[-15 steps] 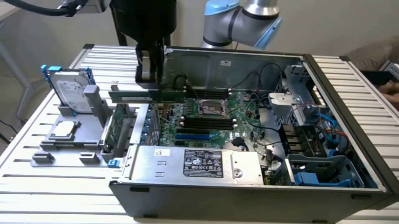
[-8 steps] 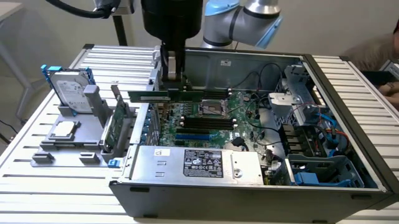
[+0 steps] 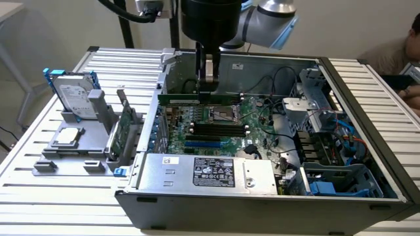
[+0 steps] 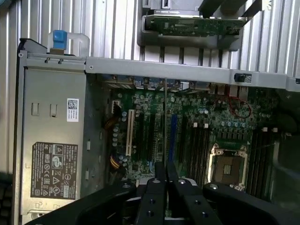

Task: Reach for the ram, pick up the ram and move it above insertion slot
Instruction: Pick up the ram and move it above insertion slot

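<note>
The open case (image 3: 367,206) sits nearest on the worktop (image 3: 39,206), its near wall at the exterior view's front; inside lie the power supply (image 3: 203,172) at the near side and the motherboard (image 3: 217,130) behind it. The end effector (image 3: 208,88) hangs over the far part of the board, pressed together on the ram (image 3: 196,99). The ram hangs edge-down, long axis left to right, above the black slots (image 3: 220,129).

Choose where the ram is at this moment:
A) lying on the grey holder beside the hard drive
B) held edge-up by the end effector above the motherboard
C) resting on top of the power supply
B: the end effector grips the ram, which hangs level over the motherboard inside the open case.
</note>
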`<move>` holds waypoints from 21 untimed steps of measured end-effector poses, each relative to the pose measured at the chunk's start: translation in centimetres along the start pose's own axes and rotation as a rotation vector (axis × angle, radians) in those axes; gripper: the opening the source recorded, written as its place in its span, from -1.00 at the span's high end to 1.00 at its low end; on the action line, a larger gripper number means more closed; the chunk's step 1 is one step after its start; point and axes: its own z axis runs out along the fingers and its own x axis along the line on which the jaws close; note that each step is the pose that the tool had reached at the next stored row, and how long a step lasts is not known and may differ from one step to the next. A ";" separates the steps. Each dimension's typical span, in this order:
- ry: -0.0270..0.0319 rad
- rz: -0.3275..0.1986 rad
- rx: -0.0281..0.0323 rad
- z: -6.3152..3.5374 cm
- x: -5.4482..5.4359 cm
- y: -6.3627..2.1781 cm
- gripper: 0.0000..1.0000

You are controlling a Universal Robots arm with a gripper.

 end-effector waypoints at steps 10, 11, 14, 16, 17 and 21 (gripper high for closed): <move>-0.0001 0.000 0.0001 1.25 -3.3 -2.93 0.75; 0.0000 0.000 0.0000 1.36 -3.7 -3.15 0.75; -0.0001 0.000 0.0001 1.70 -4.9 -3.77 0.75; -0.0001 0.000 0.0001 1.91 -5.8 -4.16 0.75; -0.0001 0.000 0.0001 2.02 -6.2 -4.35 0.75; -0.0001 0.000 0.0000 2.45 -7.7 -5.17 0.75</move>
